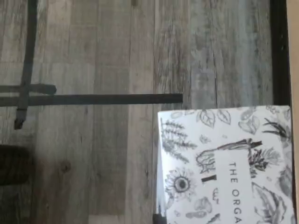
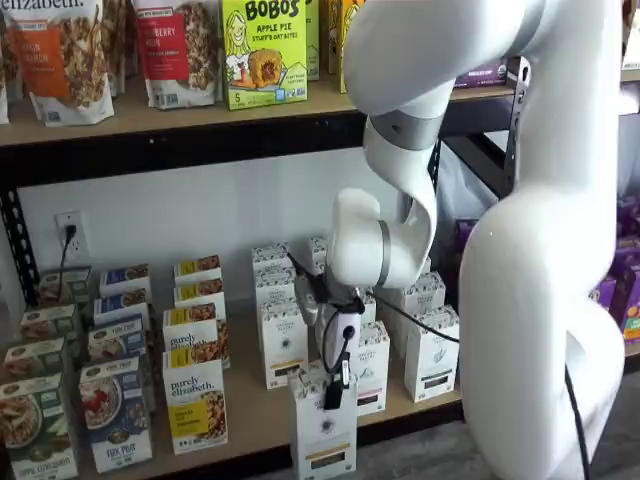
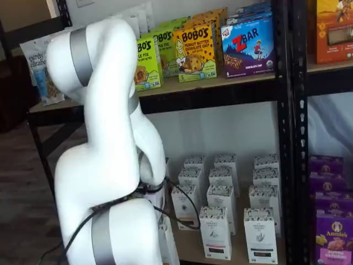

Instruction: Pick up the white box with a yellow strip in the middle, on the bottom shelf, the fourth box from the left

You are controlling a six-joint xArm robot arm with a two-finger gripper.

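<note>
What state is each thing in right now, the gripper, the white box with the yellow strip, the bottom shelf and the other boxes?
gripper: black fingers closed on the white box's top.
white box: upright, held out in front of the shelf's edge, yellow strip low on its front.
bottom shelf: stocked, with a bare gap in the front row.
purely elizabeth box: upright at the front of its row.
Bobo's box: upright on the higher board.

Wrist view straight down at floor [image 1: 93,154], both shelf views frontal, sharing arm [image 2: 540,250]
</note>
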